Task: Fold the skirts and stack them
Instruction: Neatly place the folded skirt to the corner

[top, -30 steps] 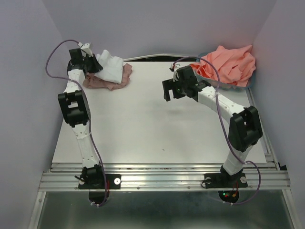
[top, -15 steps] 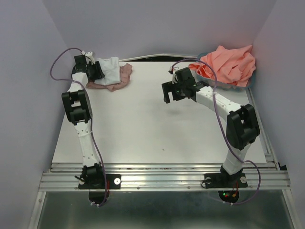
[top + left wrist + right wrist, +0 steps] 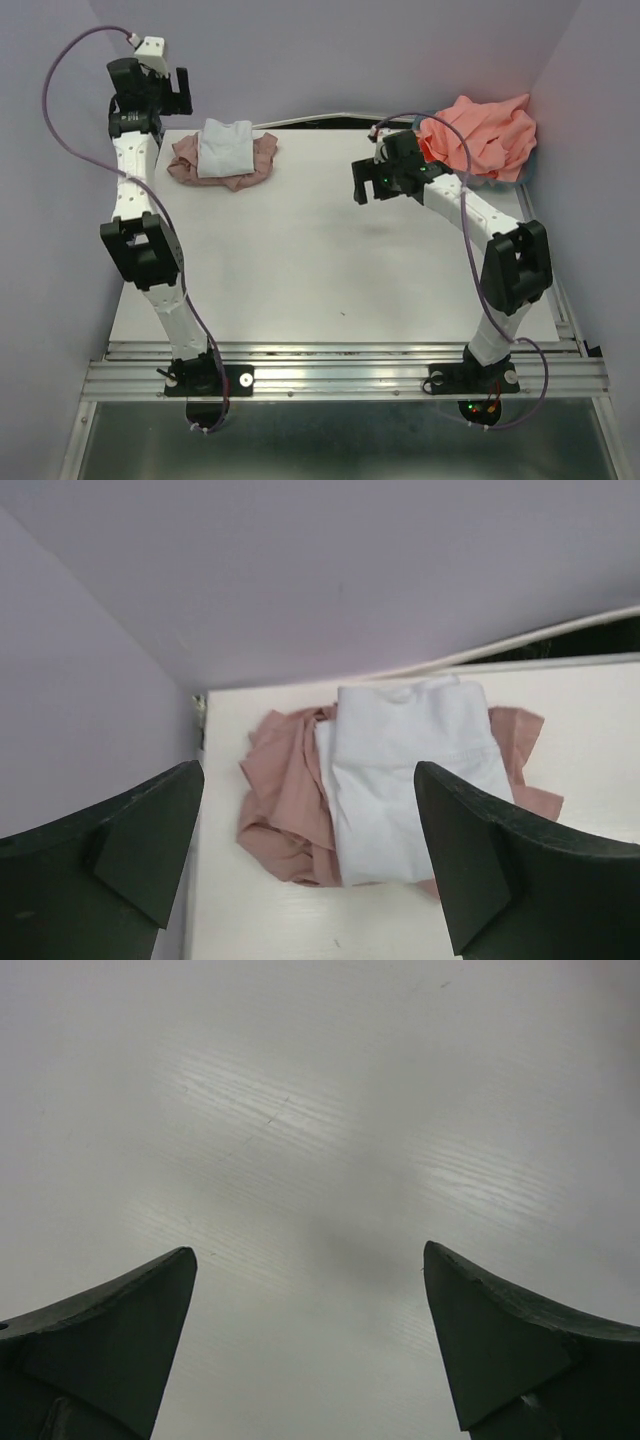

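We see the left gripper [image 3: 172, 90] high above the far left corner of the table [image 3: 300, 270], with its jaws wide apart and nothing between them. Its wrist camera looks down on the pile below. There the pale white-blue skirt [image 3: 224, 148] lies folded into a tidy rectangle on top of the mauve-pink skirt [image 3: 185, 165], which is crumpled and shows beyond it on the left, the right and the near side. We judge that the arm stands so high to keep its fingers clear of the cloth, so that nothing catches and pulls the pile apart. The right gripper [image 3: 366, 188] hovers over the bare table toward the right, also spread wide and empty; its wrist view shows only the white surface between the two fingers. It is near the coral-salmon cloth [image 3: 480, 135], heaped in the far right corner against the wall, and we think this heap is the next piece to take, which would explain the ready, open jaws. The free middle of the table seems kept for spreading and folding. Because the mauve-pink skirt underneath is bunched and not flat, we expect that the pile will be an uneven bed for a further skirt.
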Controlling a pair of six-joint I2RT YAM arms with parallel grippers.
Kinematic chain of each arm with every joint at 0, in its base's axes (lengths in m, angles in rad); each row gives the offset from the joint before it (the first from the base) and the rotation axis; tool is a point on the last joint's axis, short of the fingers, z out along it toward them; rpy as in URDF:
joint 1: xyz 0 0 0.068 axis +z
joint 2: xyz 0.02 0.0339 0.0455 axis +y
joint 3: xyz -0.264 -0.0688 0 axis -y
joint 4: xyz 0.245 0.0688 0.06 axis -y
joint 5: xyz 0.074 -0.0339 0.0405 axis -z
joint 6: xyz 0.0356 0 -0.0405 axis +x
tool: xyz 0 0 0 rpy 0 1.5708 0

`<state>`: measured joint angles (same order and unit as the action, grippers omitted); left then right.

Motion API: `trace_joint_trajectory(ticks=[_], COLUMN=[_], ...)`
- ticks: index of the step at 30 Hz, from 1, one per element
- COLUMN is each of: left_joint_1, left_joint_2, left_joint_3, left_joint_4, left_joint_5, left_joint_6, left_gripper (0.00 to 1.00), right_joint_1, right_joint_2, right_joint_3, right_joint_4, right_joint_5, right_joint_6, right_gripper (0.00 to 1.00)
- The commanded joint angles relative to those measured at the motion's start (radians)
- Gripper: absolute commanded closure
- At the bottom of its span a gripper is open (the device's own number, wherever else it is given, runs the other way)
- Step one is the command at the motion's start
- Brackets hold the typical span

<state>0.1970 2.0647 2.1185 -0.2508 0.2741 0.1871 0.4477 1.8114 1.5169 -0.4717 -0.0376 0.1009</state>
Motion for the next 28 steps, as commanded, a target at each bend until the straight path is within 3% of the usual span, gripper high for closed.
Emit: trace_joint_trajectory(ticks=[1, 4, 7, 9, 11, 12, 14, 17, 21, 28], left_joint_1=[-0.005, -0.002, -0.014, -0.06, -0.169, -0.198, -0.319, -0.402, -0.412, -0.412], left_joint_2=[-0.208, -0.308, -0.389, -0.454, -0.515, -0.59, -0.667, -0.762, -0.817, -0.867], left_joint_3=[-0.038, -0.103, -0.175, -0.283, -0.409, -0.569, -0.736, -1.024, -1.168, -1.236], left_joint_4=[0.071, 0.027, -0.068, -0.129, -0.151, -0.137, -0.07, -0.015, 0.033, 0.054], left_joint_5=[-0.05, 0.028, 0.16, 0.154, 0.054, 0.037, -0.019, -0.058, -0.087, -0.122], left_joint_6=[0.075, 0.025, 0.051, 0.139, 0.17, 0.184, 0.213, 0.201, 0.167, 0.15], left_gripper=[0.01, 0.01, 0.01, 0.01, 0.01, 0.01, 0.01, 0.01, 0.01, 0.01], right_joint_1=[-0.101, -0.17, -0.349, -0.414, -0.478, -0.487, -0.488, -0.497, -0.497, -0.497], right_joint_2=[-0.11, -0.144, -0.188, -0.207, -0.243, -0.259, -0.29, -0.349, -0.428, -0.497], right_joint_3=[0.075, 0.043, -0.01, -0.046, -0.11, -0.138, -0.234, -0.376, -0.519, -0.595], right_joint_4=[-0.004, -0.005, -0.005, -0.007, -0.007, -0.007, -0.013, -0.022, -0.03, -0.033], right_joint_5=[-0.028, -0.08, -0.195, -0.234, -0.269, -0.28, -0.295, -0.335, -0.348, -0.372], right_joint_6=[-0.003, 0.028, 0.063, 0.057, 0.017, -0.001, -0.058, -0.135, -0.196, -0.201], right_gripper=[0.0, 0.0, 0.0, 0.0, 0.0, 0.0, 0.0, 0.0, 0.0, 0.0])
